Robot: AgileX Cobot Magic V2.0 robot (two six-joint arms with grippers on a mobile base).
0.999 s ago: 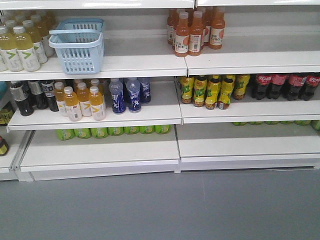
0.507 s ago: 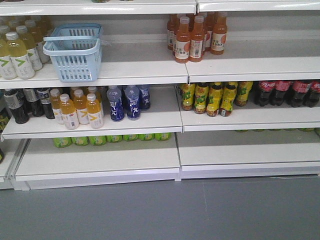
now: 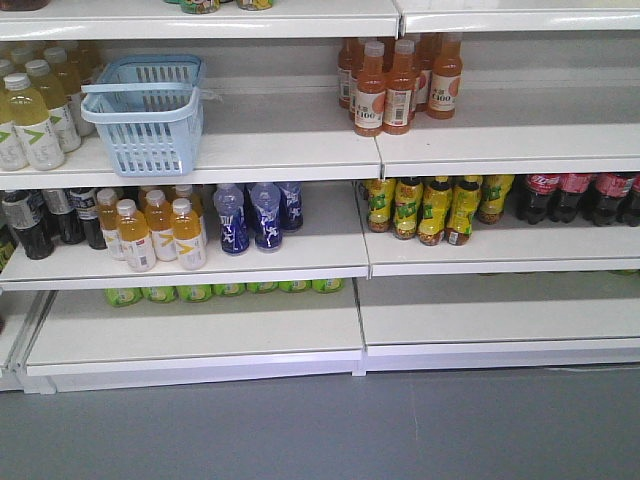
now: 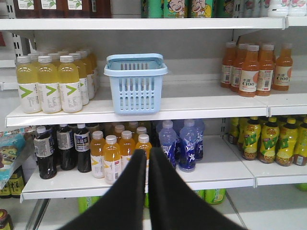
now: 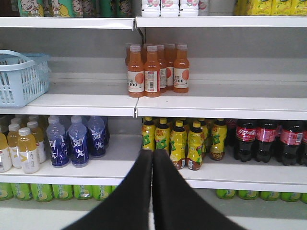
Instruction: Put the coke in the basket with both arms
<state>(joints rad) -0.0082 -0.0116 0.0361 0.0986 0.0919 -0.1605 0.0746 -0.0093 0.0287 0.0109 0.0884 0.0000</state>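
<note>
Two end effectors show, each in its own wrist view. The left end effector has its black fingers pressed together with only a thin slit between them and holds nothing. It sits low in front of the middle shelf, its tips lined up between the orange juice bottles and the blue bottles. The right end effector is just as narrow, its fingers meeting at the tips, and is also empty. It points toward the yellow-labelled bottles.

The coke is a row of dark bottles with red labels. It stands upright at the far right of the middle shelf, just beside the yellow-labelled bottles. In the right wrist view it lies to the right of the fingers, and neither end effector touches it.

The basket is light blue with slotted sides. It stands upright on the upper shelf toward the left, next to the pale yellow bottles. It is well apart from the tall orange bottles on the same level, and well apart from the coke, one shelf higher and on the opposite side.

Green containers line the back of the lowest shelf, above the grey floor.
</note>
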